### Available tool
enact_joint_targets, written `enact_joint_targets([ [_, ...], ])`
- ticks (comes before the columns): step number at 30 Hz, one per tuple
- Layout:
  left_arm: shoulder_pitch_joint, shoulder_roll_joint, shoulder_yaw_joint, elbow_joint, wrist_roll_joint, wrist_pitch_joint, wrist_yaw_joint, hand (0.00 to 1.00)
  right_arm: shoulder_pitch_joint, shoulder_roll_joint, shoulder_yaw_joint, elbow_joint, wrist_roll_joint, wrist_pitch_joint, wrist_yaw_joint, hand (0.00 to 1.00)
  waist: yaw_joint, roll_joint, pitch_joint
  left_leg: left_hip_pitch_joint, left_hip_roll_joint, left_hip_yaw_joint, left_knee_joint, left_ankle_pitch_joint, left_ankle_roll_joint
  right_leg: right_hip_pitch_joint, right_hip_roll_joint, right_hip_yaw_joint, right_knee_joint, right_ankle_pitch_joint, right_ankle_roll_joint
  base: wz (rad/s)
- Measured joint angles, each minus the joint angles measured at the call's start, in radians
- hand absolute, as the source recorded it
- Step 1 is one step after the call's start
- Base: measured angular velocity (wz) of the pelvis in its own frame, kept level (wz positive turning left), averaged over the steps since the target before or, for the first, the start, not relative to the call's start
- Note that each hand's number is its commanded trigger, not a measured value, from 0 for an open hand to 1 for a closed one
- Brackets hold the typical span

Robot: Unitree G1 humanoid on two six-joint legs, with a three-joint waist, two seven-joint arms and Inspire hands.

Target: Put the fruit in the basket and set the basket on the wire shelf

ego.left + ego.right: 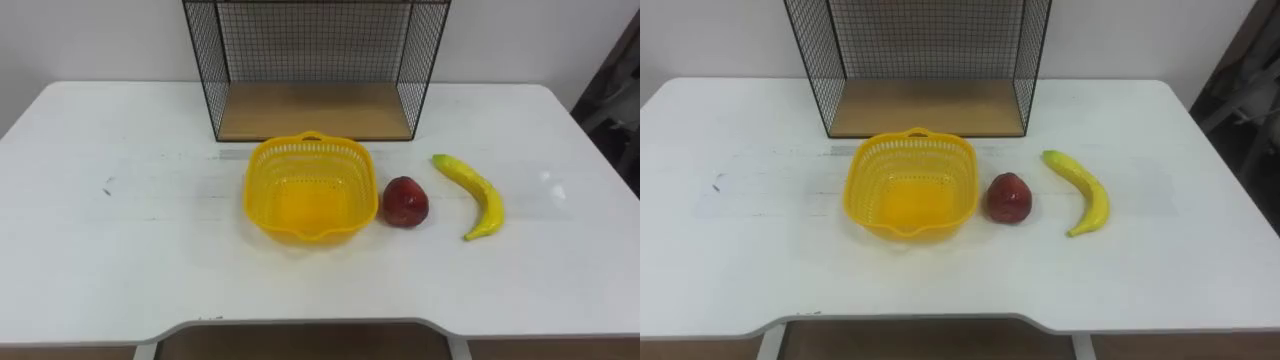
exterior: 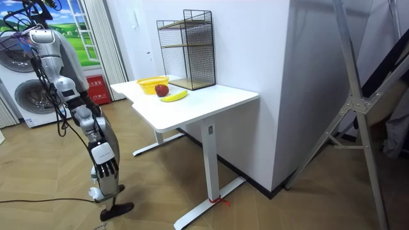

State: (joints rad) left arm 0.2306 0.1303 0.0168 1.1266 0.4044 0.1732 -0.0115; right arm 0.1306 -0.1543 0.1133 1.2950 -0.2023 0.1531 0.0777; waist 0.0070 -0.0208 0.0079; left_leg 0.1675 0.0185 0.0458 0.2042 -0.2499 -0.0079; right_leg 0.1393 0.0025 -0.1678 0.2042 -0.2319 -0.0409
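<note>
Likely light, firm, slick: apple point(image 1: 405, 201), banana point(image 1: 483, 193).
My right hand point(image 2: 105, 171) hangs slack, lower left; I'd cup the apple's sides.

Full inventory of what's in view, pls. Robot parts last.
yellow plastic basket: 1, yellow, table centre, in front of the shelf, empty
red apple: 1, red, beside the basket on its right
yellow banana: 1, yellow, right of the apple
black wire shelf with wooden base: 1, black, back of the table
white table: 1, white, against the wall
white washing machine: at least 1, white, room view's left
grey metal stand: 1, grey, room view's right
right hand: 1, dark, hanging low, away from the table
</note>
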Motion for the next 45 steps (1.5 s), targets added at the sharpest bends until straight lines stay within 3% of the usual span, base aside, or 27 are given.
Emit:
enact_joint_targets([
  [16,0.001,-0.001,0.009,0.011,-0.019,0.001,0.004,0.0,0.001,0.001,-0.031,0.003,0.059,0.001,-0.013,0.0,-0.001,0.002,-0.001,0.002,0.0,0.003,-0.003,0.0,0.0,0.003,0.001,0.002,0.0,0.0,0.0,0.0],
  [25,0.043,-0.005,0.095,-0.002,-0.02,0.005,0.007,0.0,0.056,0.005,-0.188,0.031,0.498,0.021,-0.121,0.0,-0.012,0.004,-0.0006,0.01,0.0,0.008,-0.005,0.0,0.0,0.014,0.001,0.003,-0.002,-0.002,0.001,0.0],
  [30,0.058,-0.005,0.18,-0.002,-0.036,-0.018,0.008,0.0,0.051,0.005,-0.417,0.02,1.02,-0.023,-0.208,0.0,-0.046,-0.003,-0.0007,0.017,0.002,0.017,-0.005,0.0,0.0,0.014,0.003,0.011,0.0,-0.002,0.001,-0.04],
  [35,0.075,0.004,0.257,-0.003,-0.094,-0.032,0.012,0.0,0.04,-0.006,-0.592,-0.046,1.308,-0.066,-0.28,0.0,-0.082,-0.007,-0.0029,0.007,0.001,0.024,0.0,0.0,0.0,0.002,0.002,0.018,0.0,-0.002,0.001,-0.03],
  [40,0.095,0.005,0.263,-0.053,-0.095,-0.036,0.034,0.0,0.032,-0.01,-0.716,-0.215,1.423,-0.092,-0.418,0.0,-0.091,-0.015,-0.0074,0.004,0.0,0.038,-0.002,0.0,0.0,-0.006,0.002,0.029,0.015,-0.001,0.002,-0.1],
  [45,0.09,0.019,0.273,-0.078,-0.088,-0.074,0.077,0.0,0.023,-0.011,-0.74,-0.503,1.376,-0.17,-0.591,0.0,-0.093,-0.032,-0.0066,-0.003,0.001,0.043,-0.006,0.0,0.0,-0.02,0.002,0.029,0.017,-0.004,0.002,-0.01],
])
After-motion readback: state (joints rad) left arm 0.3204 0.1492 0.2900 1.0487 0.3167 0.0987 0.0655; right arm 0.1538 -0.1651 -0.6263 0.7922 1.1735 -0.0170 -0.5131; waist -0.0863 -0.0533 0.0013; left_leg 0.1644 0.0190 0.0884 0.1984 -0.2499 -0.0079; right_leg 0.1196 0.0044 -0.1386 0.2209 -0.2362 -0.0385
